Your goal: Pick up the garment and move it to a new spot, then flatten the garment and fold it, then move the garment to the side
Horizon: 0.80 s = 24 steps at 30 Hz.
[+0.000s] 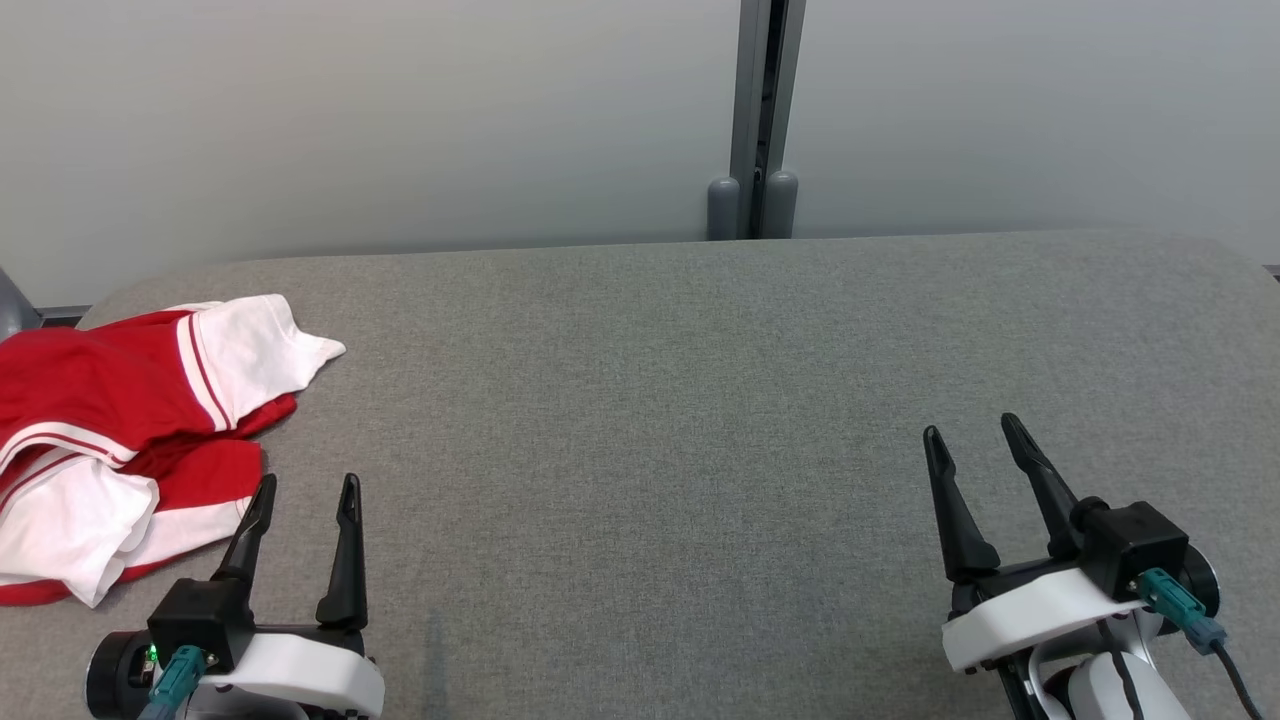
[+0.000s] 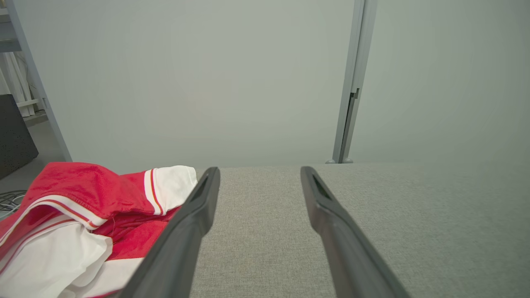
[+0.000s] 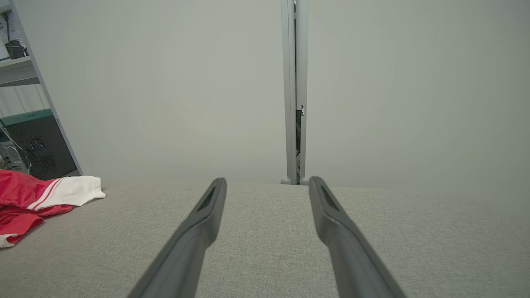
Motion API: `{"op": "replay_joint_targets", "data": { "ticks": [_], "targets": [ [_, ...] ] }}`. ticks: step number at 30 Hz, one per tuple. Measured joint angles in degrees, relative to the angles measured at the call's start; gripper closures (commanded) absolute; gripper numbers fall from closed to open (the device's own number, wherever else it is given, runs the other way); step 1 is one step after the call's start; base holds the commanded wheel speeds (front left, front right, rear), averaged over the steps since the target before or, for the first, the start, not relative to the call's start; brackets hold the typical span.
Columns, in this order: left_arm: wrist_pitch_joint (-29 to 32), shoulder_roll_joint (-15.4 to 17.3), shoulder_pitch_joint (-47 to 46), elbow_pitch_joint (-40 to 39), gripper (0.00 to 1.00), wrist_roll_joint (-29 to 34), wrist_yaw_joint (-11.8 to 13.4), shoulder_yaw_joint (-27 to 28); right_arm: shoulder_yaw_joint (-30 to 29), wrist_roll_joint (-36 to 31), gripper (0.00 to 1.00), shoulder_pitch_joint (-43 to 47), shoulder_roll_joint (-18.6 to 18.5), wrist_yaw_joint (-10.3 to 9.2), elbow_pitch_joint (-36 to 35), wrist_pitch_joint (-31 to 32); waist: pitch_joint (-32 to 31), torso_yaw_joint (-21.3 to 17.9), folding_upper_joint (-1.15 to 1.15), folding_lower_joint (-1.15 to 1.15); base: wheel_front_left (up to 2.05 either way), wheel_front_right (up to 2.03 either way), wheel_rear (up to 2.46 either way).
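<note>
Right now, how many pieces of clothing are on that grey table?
1. A crumpled red-and-white garment lies at the table's left edge, beside the left gripper; its folds could hide another piece.

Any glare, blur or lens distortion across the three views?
Head view: even light, no glare on the crumpled red and white garment or grey fabric table. Left wrist view: dark fingers of the left pincer soften near the lens; the grey wall post leans. Right wrist view: table's far edge hazes into the wall.
</note>
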Motion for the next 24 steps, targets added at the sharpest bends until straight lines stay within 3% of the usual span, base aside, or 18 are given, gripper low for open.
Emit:
{"op": "replay_joint_targets", "data": {
  "ticks": [24],
  "targets": [
    [-0.1, 0.0, 0.0, 0.1, 0.00, -0.3, 0.0, -0.2, 0.2, 0.1, 0.00, -0.1, 0.0, 0.00, 0.2, 0.0, 0.3, 0.2, 0.00, 0.00, 0.00, 0.00, 0.00]
  ]
}}
